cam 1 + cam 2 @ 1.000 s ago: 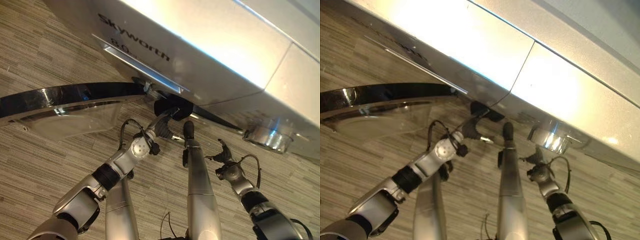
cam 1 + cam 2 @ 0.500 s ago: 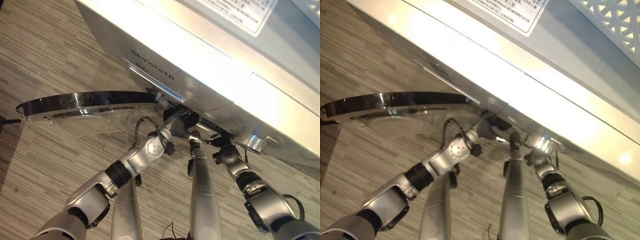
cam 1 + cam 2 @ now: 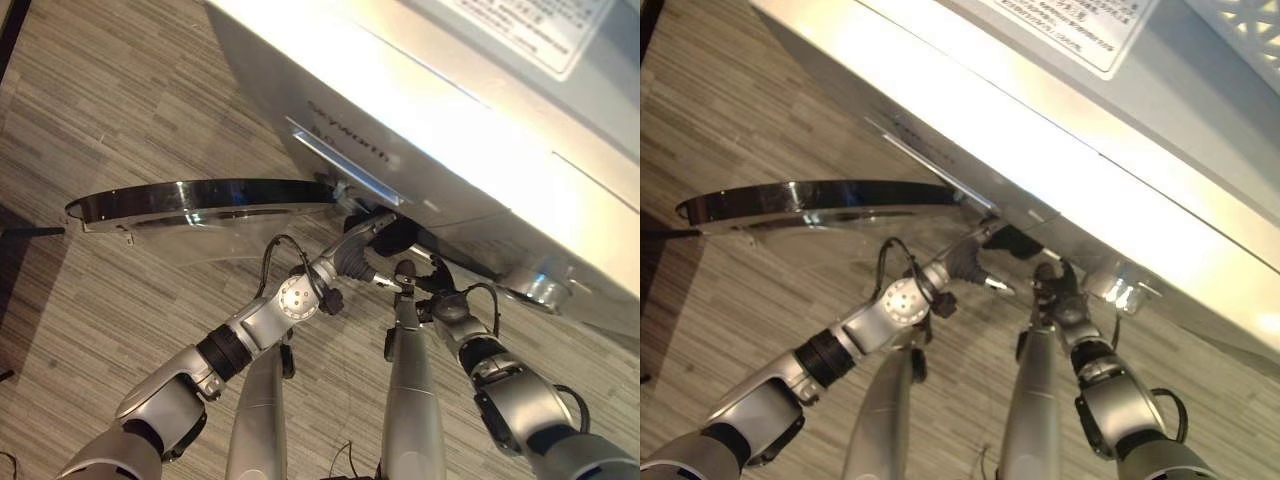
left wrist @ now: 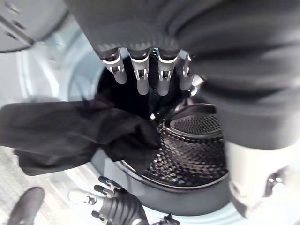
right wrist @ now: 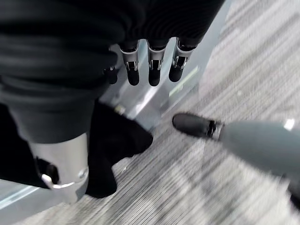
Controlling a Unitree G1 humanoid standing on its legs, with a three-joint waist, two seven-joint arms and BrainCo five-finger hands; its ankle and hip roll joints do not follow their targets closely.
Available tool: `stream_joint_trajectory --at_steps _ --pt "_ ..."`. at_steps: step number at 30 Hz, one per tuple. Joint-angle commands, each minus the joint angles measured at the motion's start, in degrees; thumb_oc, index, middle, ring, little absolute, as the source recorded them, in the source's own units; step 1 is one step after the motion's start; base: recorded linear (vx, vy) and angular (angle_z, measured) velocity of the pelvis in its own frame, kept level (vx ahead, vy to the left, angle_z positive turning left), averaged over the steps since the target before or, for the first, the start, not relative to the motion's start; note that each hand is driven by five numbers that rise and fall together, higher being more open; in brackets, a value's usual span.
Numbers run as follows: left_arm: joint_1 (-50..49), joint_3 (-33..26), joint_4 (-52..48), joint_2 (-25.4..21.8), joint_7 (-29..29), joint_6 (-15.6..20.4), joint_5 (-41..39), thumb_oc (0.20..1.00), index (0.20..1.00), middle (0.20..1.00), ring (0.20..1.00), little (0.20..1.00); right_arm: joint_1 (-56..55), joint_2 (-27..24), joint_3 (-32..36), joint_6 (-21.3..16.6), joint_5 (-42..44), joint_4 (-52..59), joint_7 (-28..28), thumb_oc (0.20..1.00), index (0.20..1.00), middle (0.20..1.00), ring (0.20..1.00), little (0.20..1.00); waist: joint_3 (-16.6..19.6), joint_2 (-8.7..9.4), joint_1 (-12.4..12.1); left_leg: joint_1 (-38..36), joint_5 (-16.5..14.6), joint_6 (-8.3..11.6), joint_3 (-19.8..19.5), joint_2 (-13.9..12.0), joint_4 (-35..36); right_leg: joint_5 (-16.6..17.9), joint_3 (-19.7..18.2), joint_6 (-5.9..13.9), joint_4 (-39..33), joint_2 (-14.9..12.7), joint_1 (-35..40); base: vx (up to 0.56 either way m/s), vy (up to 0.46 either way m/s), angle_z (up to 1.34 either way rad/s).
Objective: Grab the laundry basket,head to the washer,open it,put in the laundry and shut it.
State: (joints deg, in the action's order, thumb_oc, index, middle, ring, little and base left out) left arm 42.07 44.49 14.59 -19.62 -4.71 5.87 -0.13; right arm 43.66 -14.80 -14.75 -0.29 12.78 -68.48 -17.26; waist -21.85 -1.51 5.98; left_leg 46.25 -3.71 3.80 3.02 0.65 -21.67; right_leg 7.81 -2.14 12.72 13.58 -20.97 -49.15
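Observation:
The silver washer (image 3: 450, 150) stands before me with its round glass door (image 3: 200, 205) swung wide open to my left. My left hand (image 3: 365, 255) reaches to the drum opening, its fingers (image 4: 140, 75) straight above a black garment (image 4: 70, 136). The garment hangs over the rim, one end inside the perforated drum (image 4: 192, 145) and the other outside. My right hand (image 3: 440, 295) is just below the opening beside the left one, fingers spread and holding nothing. It also shows in the left wrist view as the right hand (image 4: 117, 206) under the drum rim. The dark cloth (image 5: 112, 140) sits close beside it.
The open door juts out over the striped wood-look floor (image 3: 100, 300) at my left. A chrome knob (image 3: 540, 292) sticks out of the washer's front at the right. A printed label (image 3: 1070, 30) lies on the washer's top.
The view has shifted across the washer. My right hand has moved across from the right to just under the drum opening. The left hand stays at the opening.

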Motion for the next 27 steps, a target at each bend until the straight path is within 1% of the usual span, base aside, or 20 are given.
stream_joint_trajectory --at_steps 1,3,5,6,7,10,11,17,21,22,24,27 --pt "-1.5 -0.3 -4.8 0.5 0.1 3.7 -2.3 1.000 1.000 1.000 1.000 1.000 -1.5 -0.9 -0.2 -1.7 3.0 0.2 -0.7 1.000 1.000 1.000 1.000 1.000 2.7 -2.04 -0.2 -0.3 -8.4 -1.48 2.3 -0.2 -5.5 7.6 0.0 0.08 -10.7 0.3 -0.6 0.00 0.060 0.11" --pt "-1.2 -0.1 -5.3 0.9 0.0 3.9 -3.6 1.000 1.000 1.000 1.000 1.000 0.0 -1.1 -0.2 -1.3 2.5 -0.9 -1.6 1.000 1.000 1.000 1.000 1.000 2.8 -2.99 -1.0 0.3 -8.0 -1.56 2.1 0.3 -5.3 7.9 0.1 0.46 -11.0 -0.6 -0.6 0.00 0.058 0.11" --pt "-1.1 0.1 -5.6 0.9 0.2 4.0 -4.0 1.000 1.000 1.000 1.000 1.000 0.5 -1.3 -0.3 -1.3 2.2 -1.2 -1.8 1.000 1.000 1.000 1.000 1.000 2.8 -3.39 -1.3 0.7 -7.9 -1.48 2.0 0.6 -5.3 8.0 0.1 0.58 -11.0 -1.0 -0.7 0.00 0.038 0.19" --pt "-1.6 0.1 -6.9 0.7 0.7 4.4 -5.7 1.000 1.000 1.000 1.000 1.000 1.2 -2.5 0.1 -0.9 1.6 -2.4 -2.1 1.000 1.000 1.000 1.000 1.000 2.8 -4.26 -1.9 0.9 -7.6 -1.34 1.8 1.1 -5.2 8.0 0.1 0.64 -11.0 -1.6 -0.8 -0.01 0.031 0.19" --pt "-1.6 0.1 -6.9 0.7 0.7 4.4 -5.7 1.000 1.000 1.000 1.000 1.000 1.2 -2.5 0.1 -0.9 1.6 -2.4 -2.1 1.000 1.000 1.000 1.000 1.000 2.8 -4.27 -1.9 0.9 -7.6 -1.34 1.8 1.1 -5.2 8.0 0.1 0.64 -11.0 -1.6 -0.8 -0.01 0.031 0.15" --pt "-3.3 -0.4 -9.7 -0.6 1.7 5.0 -8.1 1.000 1.000 1.000 1.000 1.000 2.5 -5.3 0.9 -0.5 0.7 -3.5 -2.7 1.000 1.000 1.000 1.000 1.000 2.9 -5.24 -3.0 1.8 -7.5 -1.22 1.6 1.6 -5.4 8.0 0.6 0.86 -11.1 -2.5 -1.2 0.00 0.005 0.11" --pt "-4.3 -0.9 -10.7 -1.5 2.1 5.0 -8.4 1.000 1.000 1.000 1.000 1.000 2.7 -7.2 1.1 0.0 -0.2 -4.3 -3.0 1.000 1.000 1.000 1.000 1.000 2.8 -5.64 -3.4 2.4 -7.4 -1.12 1.5 1.6 -5.5 8.0 0.7 0.97 -11.1 -2.9 -1.4 -0.01 -0.001 0.13" --pt "-4.9 -1.5 -10.9 -1.9 2.0 4.6 -7.0 1.000 1.000 1.000 1.000 1.000 1.5 -9.3 0.5 1.1 -2.1 -6.2 -2.6 1.000 1.000 1.000 1.000 1.000 2.3 -5.75 -3.7 2.7 -7.5 -1.44 2.4 2.1 -5.3 8.6 0.6 1.39 -11.9 -3.3 -1.9 -0.01 0.030 0.06" --pt "-3.3 -1.6 -8.5 0.0 1.0 4.4 -6.1 1.000 1.000 1.000 1.000 1.000 -1.3 -8.6 1.2 1.0 -1.1 -5.9 -1.8 1.000 1.000 1.000 1.000 1.000 2.1 -5.35 -2.8 3.2 -8.2 -2.08 3.6 2.6 -6.0 9.4 0.4 1.81 -12.4 -3.9 -2.5 -0.01 0.055 0.00" --pt "-2.5 -1.3 -7.2 1.2 0.5 4.4 -6.2 1.000 1.000 1.000 1.000 1.000 -2.5 -7.7 1.7 0.5 0.2 -5.4 -1.5 1.000 1.000 1.000 1.000 1.000 2.0 -5.21 -2.1 3.3 -8.5 -2.45 4.0 2.9 -6.0 9.9 0.2 2.06 -12.5 -4.1 -2.9 0.00 0.079 -0.03" --pt "-2.2 -1.1 -6.7 1.7 0.5 4.5 -6.5 1.000 1.000 1.000 1.000 1.000 -3.2 -7.1 1.8 0.3 0.7 -4.9 -1.3 1.000 1.000 1.000 1.000 1.000 2.0 -5.16 -1.7 3.3 -8.6 -2.69 4.4 3.2 -6.0 10.2 -0.1 2.18 -12.6 -4.2 -3.2 0.00 0.064 -0.02" --pt "-2.2 -0.5 -6.2 2.5 0.7 5.1 -7.9 1.000 1.000 1.000 1.000 1.000 -3.2 -6.4 2.6 0.0 1.8 -5.3 -1.1 1.000 1.000 1.000 1.000 1.000 2.1 -5.58 -1.3 3.6 -8.9 -3.04 4.9 3.6 -6.2 10.7 -0.2 2.28 -13.1 -4.7 -3.7 0.00 0.044 -0.03"
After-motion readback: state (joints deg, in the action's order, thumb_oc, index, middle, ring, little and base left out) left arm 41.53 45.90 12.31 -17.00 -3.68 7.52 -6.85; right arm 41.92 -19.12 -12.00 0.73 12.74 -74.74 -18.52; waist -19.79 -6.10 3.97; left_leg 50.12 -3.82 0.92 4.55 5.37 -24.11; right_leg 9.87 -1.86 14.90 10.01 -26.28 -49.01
